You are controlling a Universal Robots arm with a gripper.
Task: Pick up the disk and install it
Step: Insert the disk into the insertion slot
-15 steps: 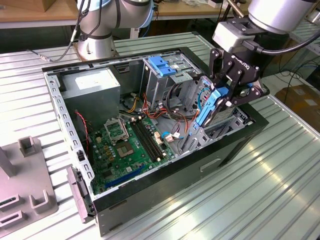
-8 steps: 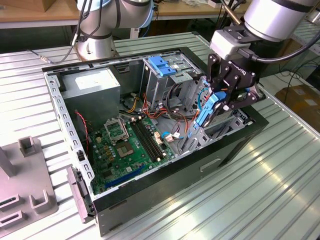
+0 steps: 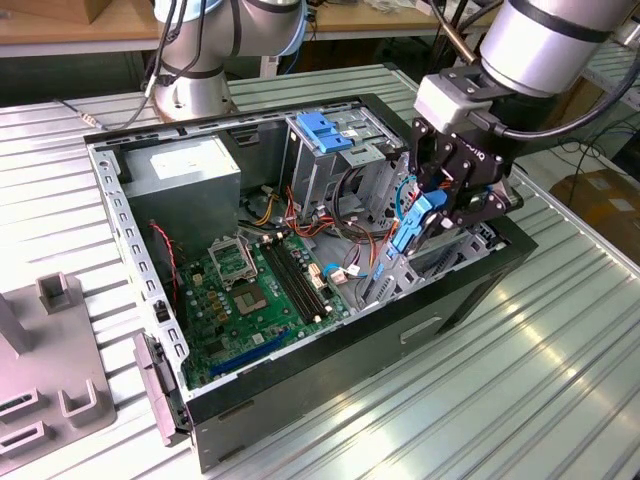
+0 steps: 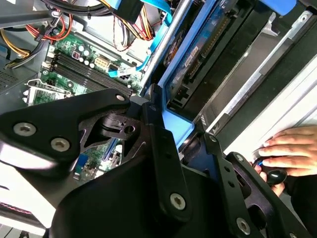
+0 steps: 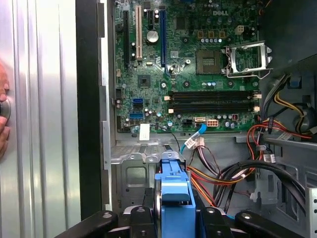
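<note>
Remote operator's view of an open computer case [image 3: 330, 375] lying on its side on the slatted metal table [image 3: 540, 380]. My gripper [image 3: 432, 215] is clenched on the disk [image 3: 412, 228], gripping it by its blue plastic frame. The disk is carried edge-on and tilted, above the drive bay at the case's corner toward the exterior view's right, just beside the tall drive cage [image 3: 325, 135] with its blue handle. In the first wrist view the disk [image 5: 174, 198] sits between the two black fingers [image 5: 210, 220], with the motherboard [image 5: 188, 74] beyond it. In the second wrist view its frame [image 4: 176, 124] lies close against the bay's metal rails. I cannot tell whether the disk touches the bay yet. I judge the main hazard to be the bundle of red, orange and black cables [image 3: 350, 250] crowding the bay mouth: a descent could pinch or drag a lead and stop the disk short. A second hazard is tilt. If the frame meets the rails askew, it may jam or twist in the grip. A third is a person's hand [image 4: 290, 148], just outside the case wall near the gripper. Any sideways correction toward that wall brings the arm close to it.
</note>
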